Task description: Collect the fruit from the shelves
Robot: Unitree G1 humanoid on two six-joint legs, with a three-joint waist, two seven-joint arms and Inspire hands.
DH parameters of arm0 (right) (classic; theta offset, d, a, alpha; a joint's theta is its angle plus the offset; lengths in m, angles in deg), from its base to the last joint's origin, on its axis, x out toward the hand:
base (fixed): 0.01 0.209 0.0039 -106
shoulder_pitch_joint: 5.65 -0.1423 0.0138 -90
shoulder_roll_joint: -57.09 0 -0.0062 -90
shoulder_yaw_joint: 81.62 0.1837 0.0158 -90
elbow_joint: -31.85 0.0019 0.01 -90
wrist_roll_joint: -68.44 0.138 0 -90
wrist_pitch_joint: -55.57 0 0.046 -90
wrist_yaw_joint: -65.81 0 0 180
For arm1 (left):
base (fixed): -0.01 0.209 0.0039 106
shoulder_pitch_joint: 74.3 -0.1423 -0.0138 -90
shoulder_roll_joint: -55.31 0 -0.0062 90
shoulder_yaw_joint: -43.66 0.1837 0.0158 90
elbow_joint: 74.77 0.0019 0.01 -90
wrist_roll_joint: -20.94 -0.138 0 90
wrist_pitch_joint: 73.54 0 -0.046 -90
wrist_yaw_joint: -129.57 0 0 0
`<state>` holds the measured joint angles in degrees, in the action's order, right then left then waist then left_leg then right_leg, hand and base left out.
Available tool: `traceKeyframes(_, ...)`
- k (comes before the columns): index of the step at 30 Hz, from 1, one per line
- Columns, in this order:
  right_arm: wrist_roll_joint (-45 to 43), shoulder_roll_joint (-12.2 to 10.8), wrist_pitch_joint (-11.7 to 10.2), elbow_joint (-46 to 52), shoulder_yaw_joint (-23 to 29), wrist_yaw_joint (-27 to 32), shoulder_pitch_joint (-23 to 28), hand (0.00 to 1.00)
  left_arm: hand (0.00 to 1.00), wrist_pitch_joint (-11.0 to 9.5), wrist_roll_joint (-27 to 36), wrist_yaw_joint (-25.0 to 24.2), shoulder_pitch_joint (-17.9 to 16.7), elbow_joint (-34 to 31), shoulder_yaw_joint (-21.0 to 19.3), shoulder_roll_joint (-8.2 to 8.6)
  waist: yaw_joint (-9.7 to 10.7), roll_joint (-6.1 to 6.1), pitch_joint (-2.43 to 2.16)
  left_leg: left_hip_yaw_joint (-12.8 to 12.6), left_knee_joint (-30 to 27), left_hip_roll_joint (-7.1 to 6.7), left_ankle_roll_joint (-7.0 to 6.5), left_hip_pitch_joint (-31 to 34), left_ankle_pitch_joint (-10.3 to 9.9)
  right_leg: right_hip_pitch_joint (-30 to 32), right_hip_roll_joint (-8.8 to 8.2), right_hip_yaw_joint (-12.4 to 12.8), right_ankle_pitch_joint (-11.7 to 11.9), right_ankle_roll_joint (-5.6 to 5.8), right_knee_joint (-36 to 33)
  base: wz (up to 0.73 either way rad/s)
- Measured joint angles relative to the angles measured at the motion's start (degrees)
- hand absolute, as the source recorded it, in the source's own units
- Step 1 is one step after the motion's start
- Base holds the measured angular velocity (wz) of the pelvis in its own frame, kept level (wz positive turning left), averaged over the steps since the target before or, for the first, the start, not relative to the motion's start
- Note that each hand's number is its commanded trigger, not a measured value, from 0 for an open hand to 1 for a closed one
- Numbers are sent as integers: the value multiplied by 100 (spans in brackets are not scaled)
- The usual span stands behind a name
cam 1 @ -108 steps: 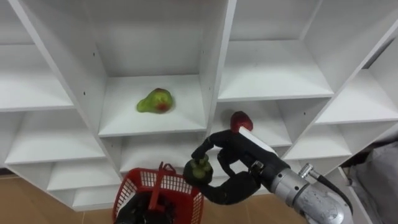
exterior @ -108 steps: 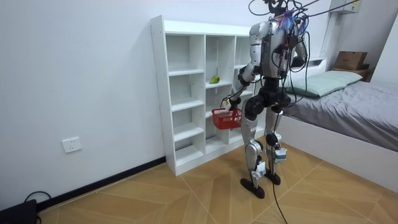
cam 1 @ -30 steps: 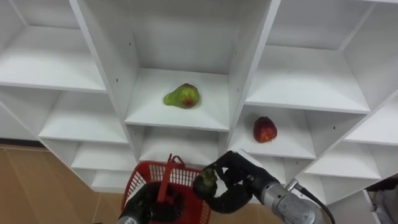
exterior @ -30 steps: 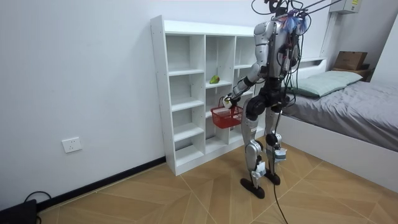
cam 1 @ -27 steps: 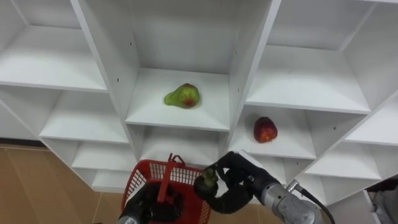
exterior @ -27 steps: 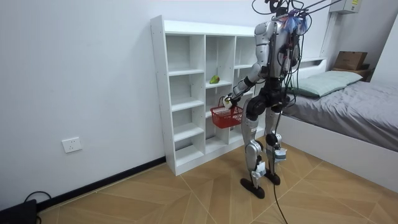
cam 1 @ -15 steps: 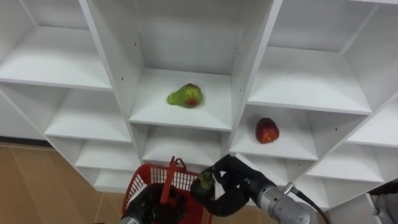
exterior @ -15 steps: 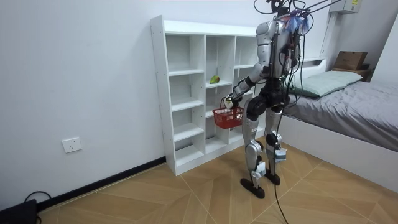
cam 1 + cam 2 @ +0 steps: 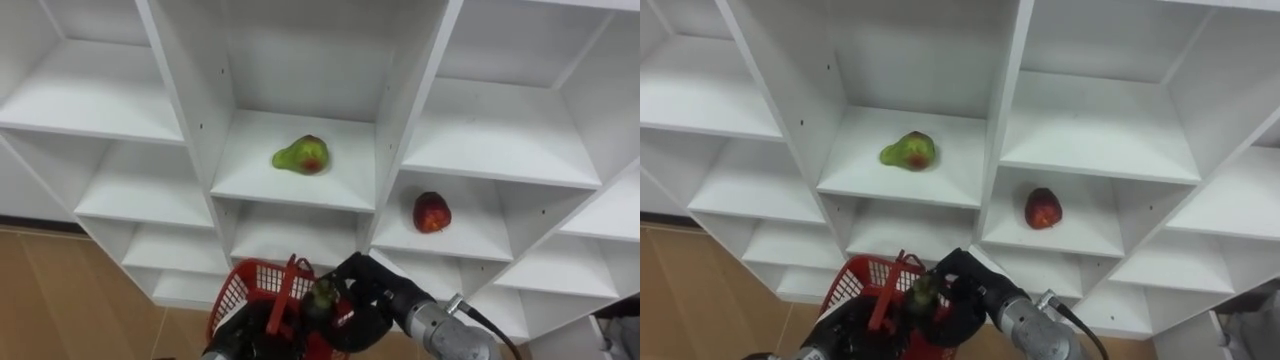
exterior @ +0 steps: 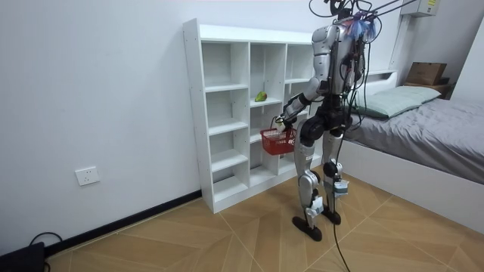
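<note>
Your right robot hand (image 9: 368,306) curled round a green fruit (image 9: 322,293) over red basket (image 9: 240,288); left robot hand (image 9: 242,340) at basket, grip unreadable. Beyond: pear (image 9: 302,155), apple (image 9: 431,212) on closet shelves (image 9: 250,172).

No text, number or sign can be read in any view. A small yellow label (image 10: 431,6) high on the room view's right carries print too small to make out. The cardboard box (image 10: 426,73) below it and the white closet (image 10: 192,113) show no legible marks.
</note>
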<state>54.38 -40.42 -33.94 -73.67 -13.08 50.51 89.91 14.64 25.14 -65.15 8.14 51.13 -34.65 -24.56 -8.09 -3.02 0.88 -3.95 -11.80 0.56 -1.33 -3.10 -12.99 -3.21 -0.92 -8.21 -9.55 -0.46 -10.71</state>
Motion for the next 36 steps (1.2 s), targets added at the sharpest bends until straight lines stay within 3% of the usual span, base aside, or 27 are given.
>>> traceKeyframes(1, 0, 1, 0, 0, -8, 15, 0, 0, 100, 0, 0, -1, 0, 0, 1, 0, 0, -1, 1, 1, 0, 0, 0, 0, 0, -1, 0, 0, 0, 0, 0, 0)
traceKeyframes(15, 1, 7, -1, 0, -110, 36, -1, 0, 100, 1, -4, 2, -73, -1, 34, -11, 1, -25, 20, 37, 4, -3, 0, 9, 0, -2, -3, -67, 0, 0, 6, 0)
traceKeyframes(36, -1, 50, -84, -238, -271, 215, 7, 0, 100, -15, 7, 48, -239, -284, 183, -17, 35, 4, 1, 87, 2, -5, 0, -51, 1, -82, -10, -122, -1, 2, 6, 1)
